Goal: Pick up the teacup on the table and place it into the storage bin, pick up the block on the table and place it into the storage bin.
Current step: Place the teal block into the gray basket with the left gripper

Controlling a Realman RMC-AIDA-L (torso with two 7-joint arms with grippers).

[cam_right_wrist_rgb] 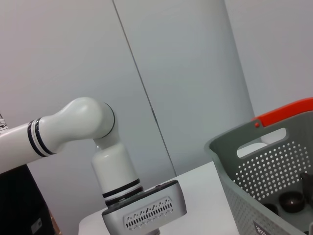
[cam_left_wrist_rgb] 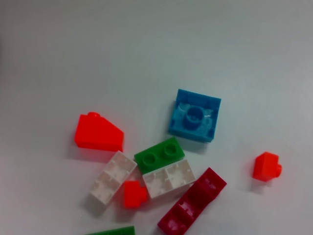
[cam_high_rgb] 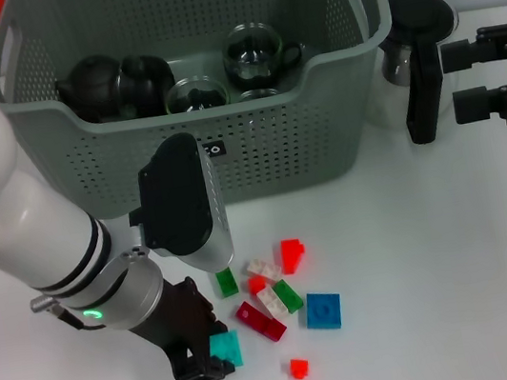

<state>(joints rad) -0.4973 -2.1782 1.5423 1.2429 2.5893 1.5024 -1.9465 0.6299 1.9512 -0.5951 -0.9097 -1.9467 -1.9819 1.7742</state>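
Note:
The grey-green storage bin (cam_high_rgb: 256, 141) stands at the back of the table and holds two dark teapots and glass teacups (cam_high_rgb: 256, 53). Loose blocks lie in front of it: a blue one (cam_high_rgb: 323, 310), a dark red one (cam_high_rgb: 260, 321), green, white and orange-red ones. My left gripper (cam_high_rgb: 204, 364) is low at the front left, right against a teal block (cam_high_rgb: 226, 348). The left wrist view shows the blue block (cam_left_wrist_rgb: 194, 115) and the dark red block (cam_left_wrist_rgb: 192, 200), but neither the fingers nor the teal block. My right gripper (cam_high_rgb: 455, 81) hangs open and empty to the right of the bin.
A small orange-red block (cam_high_rgb: 299, 368) lies alone near the front edge. Something glassy (cam_high_rgb: 393, 62) sits by the bin's right corner, half hidden behind its own black lid and handle. The right wrist view shows the bin's wall (cam_right_wrist_rgb: 274, 171) and my left arm (cam_right_wrist_rgb: 73, 127).

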